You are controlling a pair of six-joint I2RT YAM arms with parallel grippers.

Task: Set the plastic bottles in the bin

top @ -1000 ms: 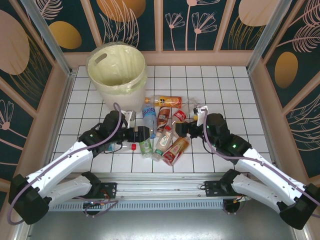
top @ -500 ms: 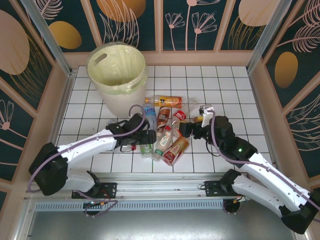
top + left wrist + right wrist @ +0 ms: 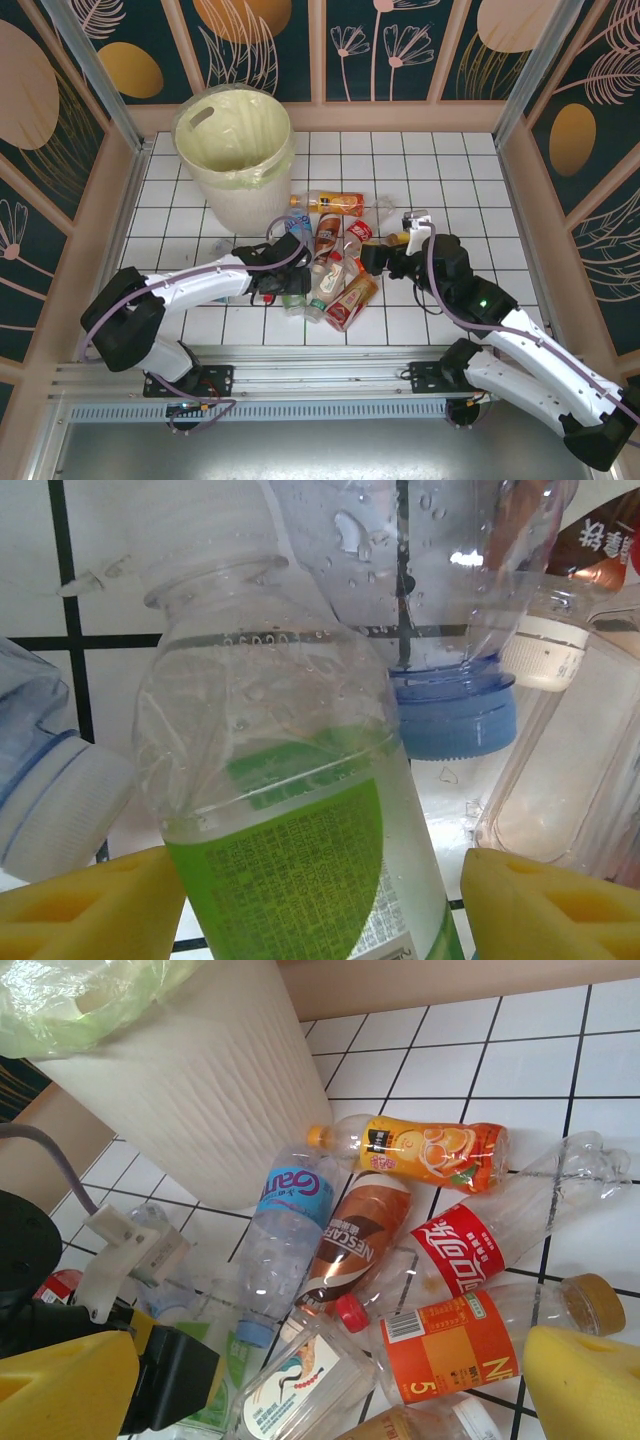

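One green-label bottle [image 3: 270, 730] lies between the left hand's [image 3: 320, 905] half-spread fingers [image 3: 90, 900], not yet squeezed, long axis straight ahead, neck at 12 o'clock, bin [image 3: 235, 195] at 11 o'clock seen from above, right hand [image 3: 372, 258] wide open, farther off.

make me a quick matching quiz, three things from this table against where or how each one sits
Things:
1. green-labelled clear plastic bottle
2. orange-capped clear plastic bottle
3. large round cream bin

Places:
a. standing upright at the far left of the tiles
b. lying between the fingers of the left gripper
c. lying with its cap towards the bin

Pairs: 1-b, 2-c, 3-a
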